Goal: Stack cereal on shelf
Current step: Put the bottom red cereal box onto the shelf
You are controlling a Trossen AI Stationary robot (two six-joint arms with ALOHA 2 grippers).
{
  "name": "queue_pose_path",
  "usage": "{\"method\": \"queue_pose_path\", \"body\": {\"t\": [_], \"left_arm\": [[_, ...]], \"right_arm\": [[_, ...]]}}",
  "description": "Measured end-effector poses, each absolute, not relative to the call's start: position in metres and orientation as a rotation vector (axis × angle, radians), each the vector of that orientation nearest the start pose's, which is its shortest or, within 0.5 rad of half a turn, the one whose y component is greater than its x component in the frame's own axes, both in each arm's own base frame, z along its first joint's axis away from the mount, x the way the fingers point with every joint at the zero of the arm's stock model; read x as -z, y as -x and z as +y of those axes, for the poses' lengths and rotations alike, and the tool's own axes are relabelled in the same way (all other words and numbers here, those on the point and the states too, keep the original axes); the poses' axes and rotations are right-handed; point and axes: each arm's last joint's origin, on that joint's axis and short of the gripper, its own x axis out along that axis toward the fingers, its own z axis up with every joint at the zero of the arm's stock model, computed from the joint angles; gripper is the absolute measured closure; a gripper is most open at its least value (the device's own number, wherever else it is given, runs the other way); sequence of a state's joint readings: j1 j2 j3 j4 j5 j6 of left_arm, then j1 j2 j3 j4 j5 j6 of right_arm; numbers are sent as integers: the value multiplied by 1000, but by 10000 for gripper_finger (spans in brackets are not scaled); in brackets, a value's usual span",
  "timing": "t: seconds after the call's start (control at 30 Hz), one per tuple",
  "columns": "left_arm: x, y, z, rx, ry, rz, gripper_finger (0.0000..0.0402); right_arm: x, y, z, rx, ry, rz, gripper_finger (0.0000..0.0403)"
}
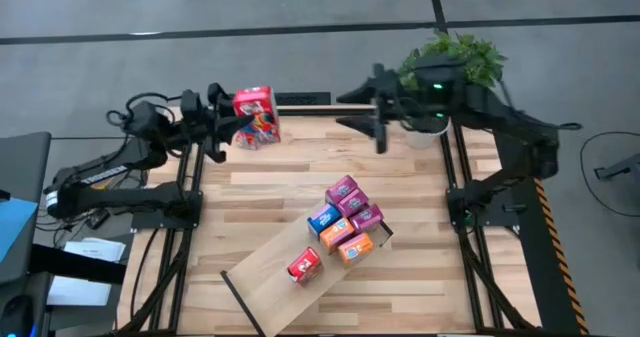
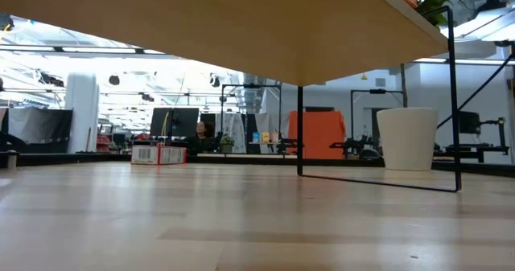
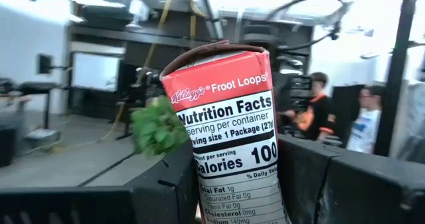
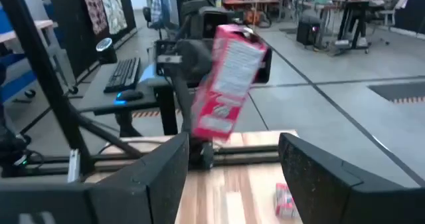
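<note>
My left gripper [image 1: 232,115] is raised over the table's far left part and is shut on a red Froot Loops cereal box [image 3: 229,117], which also shows in the right wrist view [image 4: 229,78]. Another small box [image 1: 258,134] lies on the table beneath it. Several cereal boxes [image 1: 345,217] stand clustered on the pale wood shelf [image 1: 265,272], with one red box [image 1: 304,265] apart from them. My right gripper [image 1: 379,135] hangs open and empty over the far right part, pointing toward the left arm. My left gripper pinches the box's lower part [image 3: 236,191] between its two fingers [image 3: 166,184], one on each broad face; the narrow nutrition panel faces the wrist. The fingers come from the table's left, slanting upward. The box is lifted clear, top end up and a little tilted.
A potted plant [image 1: 452,62] in a white pot [image 2: 406,138] stands at the table's far right corner. The shelf's black metal legs [image 2: 299,130] rise from the tabletop. Bare planks lie between the shelf and the far edge.
</note>
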State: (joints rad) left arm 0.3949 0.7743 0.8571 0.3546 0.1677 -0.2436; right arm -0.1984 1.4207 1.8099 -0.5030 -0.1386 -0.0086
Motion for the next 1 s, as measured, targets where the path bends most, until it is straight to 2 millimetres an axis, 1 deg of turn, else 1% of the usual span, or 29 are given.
{"method": "queue_pose_path", "body": {"t": [0.13, 0.27, 0.37, 0.53, 0.8, 1.0], "left_arm": [[-408, -158, 54, -139, 87, -459, 256], [-406, -168, 54, -144, 74, -455, 256], [-406, -171, 54, -138, 56, -472, 256], [-406, -177, 54, -135, 48, -488, 256], [-402, -184, 55, -135, 20, -462, 256], [-401, -186, 55, -138, 3, -456, 256]], "right_arm": [[-495, -301, -64, 43, 14, 62, 143], [-488, -318, -68, 32, 26, 39, 143], [-484, -328, -68, -26, 28, 28, 143], [-476, -339, -71, -37, 15, 48, 143], [-467, -358, -72, -97, -3, 11, 143], [-467, -359, -72, -97, -5, 7, 138]]}}
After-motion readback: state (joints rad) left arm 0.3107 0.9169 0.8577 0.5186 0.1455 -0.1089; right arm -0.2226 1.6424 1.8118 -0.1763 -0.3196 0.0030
